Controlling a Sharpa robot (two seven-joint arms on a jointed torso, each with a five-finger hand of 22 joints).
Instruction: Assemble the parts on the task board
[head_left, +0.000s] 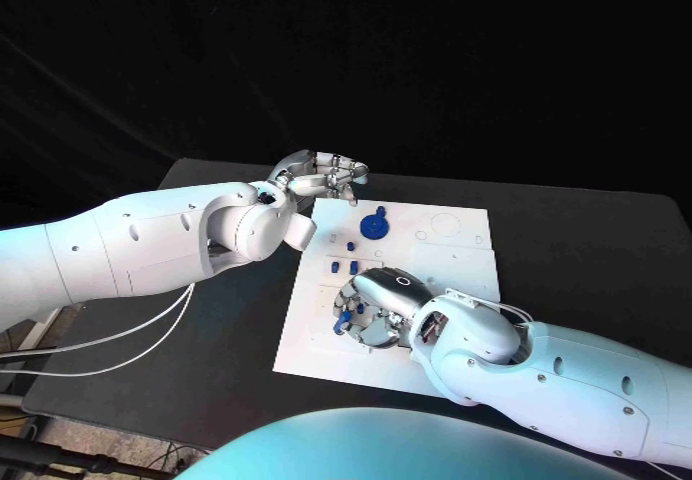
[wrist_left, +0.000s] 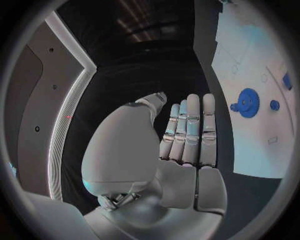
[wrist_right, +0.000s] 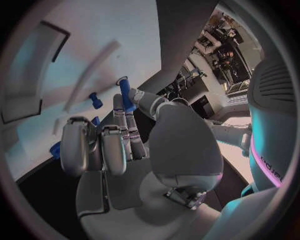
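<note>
Right hand (head_left: 378, 308) hangs over the white plate (head_left: 447, 262) at its 7 o'clock; it grips a blue piece (head_left: 343, 318). Left hand (head_left: 320, 176) hovers off the plate's 11 o'clock corner, holding nothing, fingers straight. Advise: confirm a firm, square grip before lifting.

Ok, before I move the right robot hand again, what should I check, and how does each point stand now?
1. Left robot hand empty, fingers straight: ok.
2. Left robot hand clear of the work area, near the far left corner of the task board: ok.
3. Blue gear lying on the board, free of both hands: ok.
4. Right robot hand over the board's near left part, fingers down by the blue parts: ok.
5. Blue peg at the right fingertips pinched: ok.
6. Small blue pegs between gear and right robot hand untouched: ok.
</note>
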